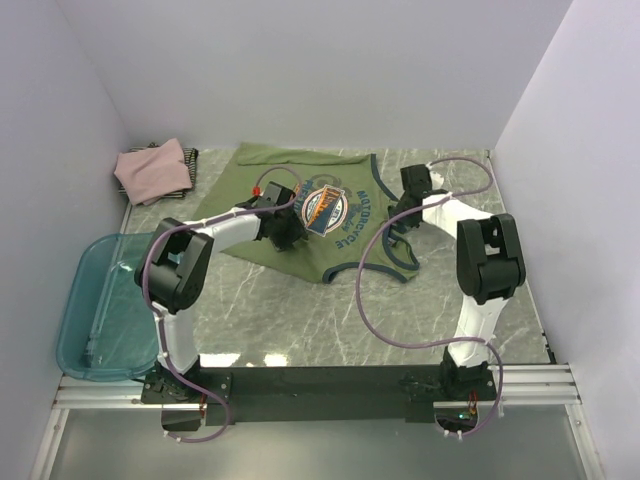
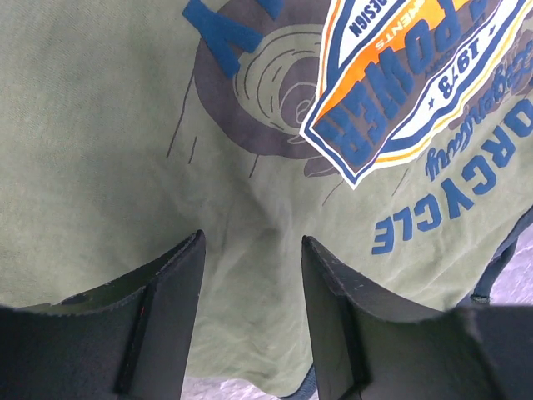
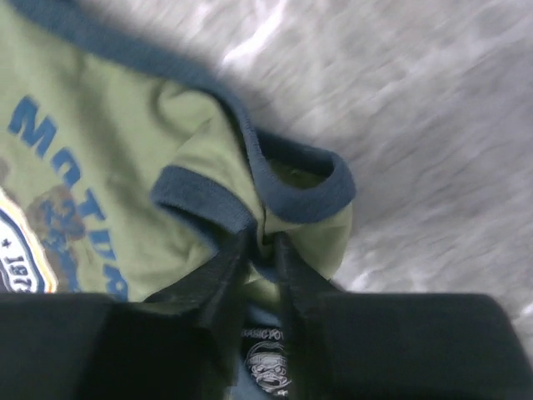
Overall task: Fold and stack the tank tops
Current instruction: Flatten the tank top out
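The grey marbled worktop (image 1: 300, 320) is carrying everything, and its near edge is lying hidden behind the arms' mounting rail. The olive-green tank top (image 1: 345, 170) is lying spread across the far middle of the worktop with its orange-blue chest graphic facing up, and both arms are covering parts of it. A teal bin (image 1: 85, 300) is hanging over the left edge; its outer side is showing in the overhead view. In the far left corner the dusty-pink tank top (image 1: 152, 172) is lying bunched on the dark striped tank top (image 1: 190, 158), which is showing only as a narrow strip behind it. The left pincer (image 2: 252, 242) is standing with fingers apart over the olive cloth just beside the graphic; whether it is touching is hard to judge. The right pincer (image 3: 260, 237) is clamping together on a navy-trimmed fold at the garment's right side, in a blurred wrist view.
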`<state>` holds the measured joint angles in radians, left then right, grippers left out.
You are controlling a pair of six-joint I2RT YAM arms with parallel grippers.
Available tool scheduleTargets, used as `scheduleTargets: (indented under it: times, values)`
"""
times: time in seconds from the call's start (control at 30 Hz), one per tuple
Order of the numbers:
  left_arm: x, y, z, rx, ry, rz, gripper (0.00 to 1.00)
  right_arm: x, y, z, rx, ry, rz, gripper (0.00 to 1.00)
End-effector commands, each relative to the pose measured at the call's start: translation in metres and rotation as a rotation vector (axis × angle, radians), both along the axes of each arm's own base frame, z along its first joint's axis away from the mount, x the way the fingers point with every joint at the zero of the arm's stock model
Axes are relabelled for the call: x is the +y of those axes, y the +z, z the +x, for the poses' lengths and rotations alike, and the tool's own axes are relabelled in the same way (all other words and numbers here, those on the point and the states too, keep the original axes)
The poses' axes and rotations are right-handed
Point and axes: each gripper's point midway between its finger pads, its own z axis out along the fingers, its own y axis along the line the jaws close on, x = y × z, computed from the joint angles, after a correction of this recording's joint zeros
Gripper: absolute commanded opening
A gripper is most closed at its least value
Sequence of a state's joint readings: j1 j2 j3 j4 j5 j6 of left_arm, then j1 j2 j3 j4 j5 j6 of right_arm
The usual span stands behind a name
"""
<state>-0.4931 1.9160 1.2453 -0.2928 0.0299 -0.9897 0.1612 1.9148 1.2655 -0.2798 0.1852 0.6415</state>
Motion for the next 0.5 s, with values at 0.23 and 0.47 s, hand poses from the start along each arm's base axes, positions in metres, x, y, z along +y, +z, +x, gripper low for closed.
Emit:
scheduleTargets:
  times: [0.23,0.47]
  values:
    - [-0.002,-0.011,-0.005,0.04,0.041,-0.007,0.53,-0.019,0.025,-0.005,-0.033,-0.057,-0.102,0.0]
    - [0.003,-0.03,-0.028,0.121,0.097,-0.026,0.46,-0.053,0.062,-0.015,-0.105,-0.141,-0.135,0.0]
